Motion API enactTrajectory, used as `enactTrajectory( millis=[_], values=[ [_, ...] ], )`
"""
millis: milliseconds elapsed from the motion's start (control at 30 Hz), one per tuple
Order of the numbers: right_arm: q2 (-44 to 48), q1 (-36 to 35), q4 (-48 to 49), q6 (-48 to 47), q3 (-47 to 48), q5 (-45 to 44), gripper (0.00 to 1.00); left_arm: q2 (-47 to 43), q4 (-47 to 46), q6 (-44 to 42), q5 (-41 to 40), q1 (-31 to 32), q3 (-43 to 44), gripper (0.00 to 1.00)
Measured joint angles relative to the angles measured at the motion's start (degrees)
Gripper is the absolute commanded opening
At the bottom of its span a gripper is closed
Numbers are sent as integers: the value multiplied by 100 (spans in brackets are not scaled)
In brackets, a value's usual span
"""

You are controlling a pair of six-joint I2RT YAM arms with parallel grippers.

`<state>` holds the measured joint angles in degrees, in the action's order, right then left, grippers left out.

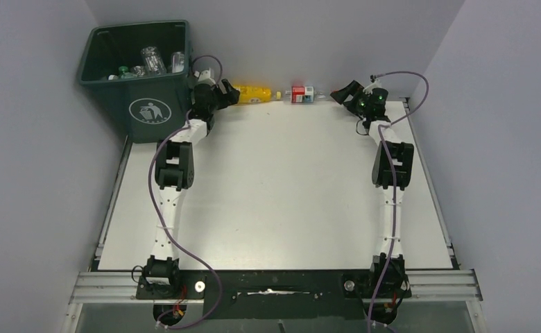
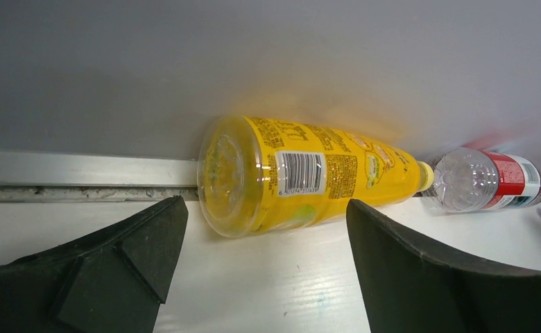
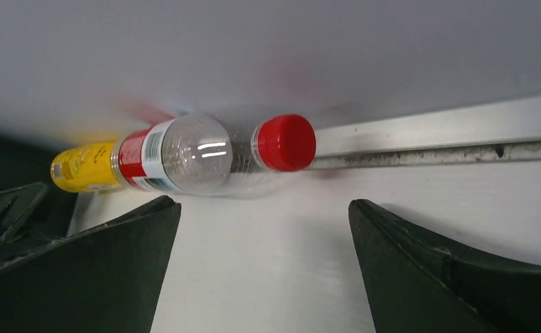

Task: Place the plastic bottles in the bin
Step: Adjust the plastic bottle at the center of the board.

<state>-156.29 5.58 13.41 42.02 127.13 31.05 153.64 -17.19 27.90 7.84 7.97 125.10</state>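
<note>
Yellow plastic marks the nearer target: the yellow bottle (image 1: 252, 93) is laid on its side at the 12 o'clock edge of the surface (image 1: 281, 194), close along the back wall (image 1: 281, 35). Its long axis is run from 9 to 3 o'clock, with the base turned to 9. The left jaws are spread wide and empty, with that base framed just ahead of their gap, so this arm is judged the nearer. A red-labelled bottle (image 1: 302, 94) is laid with its cap to 3 o'clock, ahead of the right jaws, likewise released. Other bottles (image 1: 153, 61) are already held in the bin (image 1: 139, 104) at 10 o'clock.
</note>
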Motion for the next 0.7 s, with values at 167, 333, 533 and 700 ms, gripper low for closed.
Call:
enactTrajectory(
  millis=[167, 333, 533, 700],
  values=[
    [-448, -2, 212, 59, 590, -216, 98, 485, -111, 83, 319, -20, 632, 86],
    [-621, 9, 647, 179, 664, -428, 98, 769, -267, 203, 595, -20, 866, 86],
    [-1051, -13, 1349, 424, 1080, -457, 98, 789, -378, 319, 866, -15, 857, 86],
    [-1239, -72, 1687, 501, 1239, -468, 98, 669, -599, 308, 1093, 70, 450, 86]
  ],
)
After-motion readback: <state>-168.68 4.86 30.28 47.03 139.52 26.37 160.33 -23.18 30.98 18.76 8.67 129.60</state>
